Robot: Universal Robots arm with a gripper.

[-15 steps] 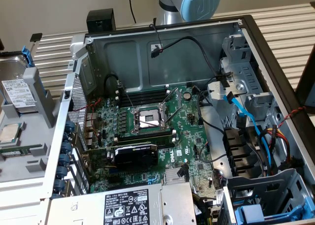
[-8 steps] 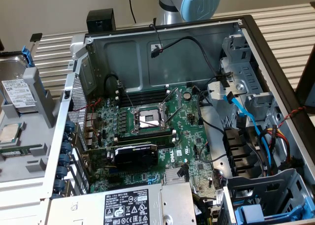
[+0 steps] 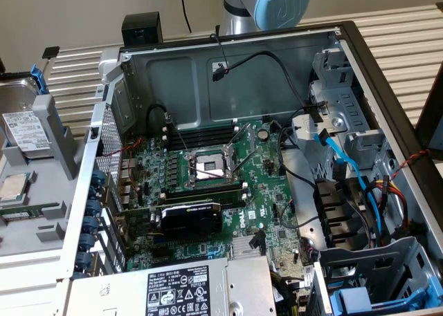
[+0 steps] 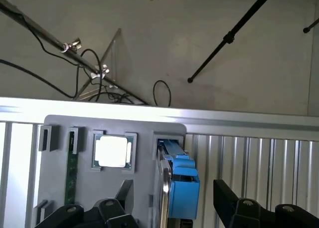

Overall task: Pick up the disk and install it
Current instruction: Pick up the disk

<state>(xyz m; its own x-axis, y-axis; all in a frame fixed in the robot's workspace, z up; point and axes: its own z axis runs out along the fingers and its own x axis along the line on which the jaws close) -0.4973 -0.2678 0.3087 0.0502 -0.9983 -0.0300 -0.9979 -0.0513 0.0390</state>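
Over the tray: open air above the grey tray.
Beside the disk: the disk stands on edge, with a clear gap on each flat side; the spread end effector flanks it without touching.
Close neighbour: a CPU chip lies flat just beside it.
Case middle: open from above.
Case, the exterior view's right: a black cable and a blue cable cross by the drive cage.
Lower bay: another blue-carrier drive sits there.

You're working in what looks like a robotics lab: an open computer case on a slatted metal bench, a grey parts fixture, stand poles on the bare floor
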